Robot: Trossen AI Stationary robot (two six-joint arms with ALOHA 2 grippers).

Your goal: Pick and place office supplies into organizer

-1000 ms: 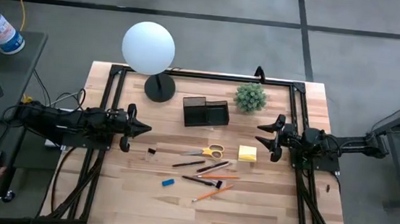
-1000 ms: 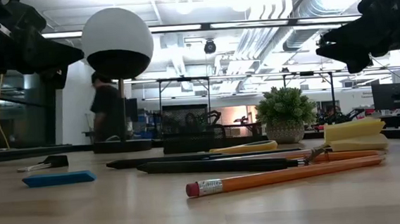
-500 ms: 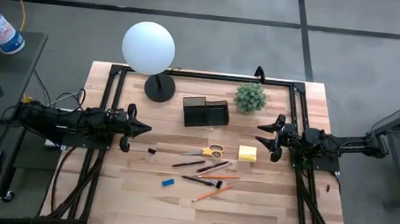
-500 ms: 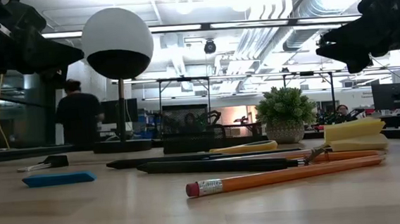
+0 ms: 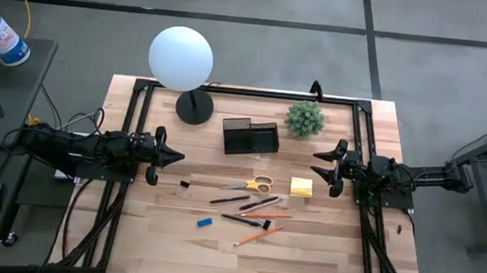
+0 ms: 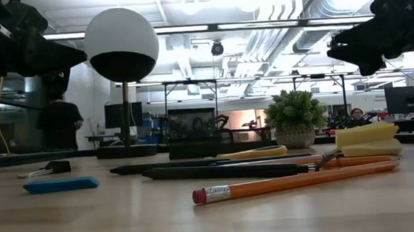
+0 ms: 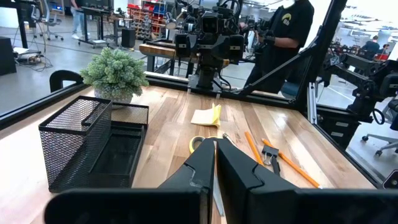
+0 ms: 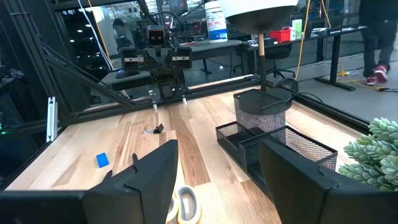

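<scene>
Both arms parked at the table edges, nothing picked yet, probably a start pose that keeps the middle clear. Left gripper (image 5: 176,157) at 9 o'clock, fingers pinched together, empty. Right gripper (image 5: 315,161) at 3 o'clock, about half open, empty. Organizer (image 5: 250,137), black mesh, sits at 12 o'clock. Supplies loose around centre toward 6: scissors (image 5: 255,184) with yellow handles, yellow sticky pad (image 5: 301,187), blue eraser (image 5: 205,222), pencils (image 5: 259,236).

Bright overhead light, soft shadows
</scene>
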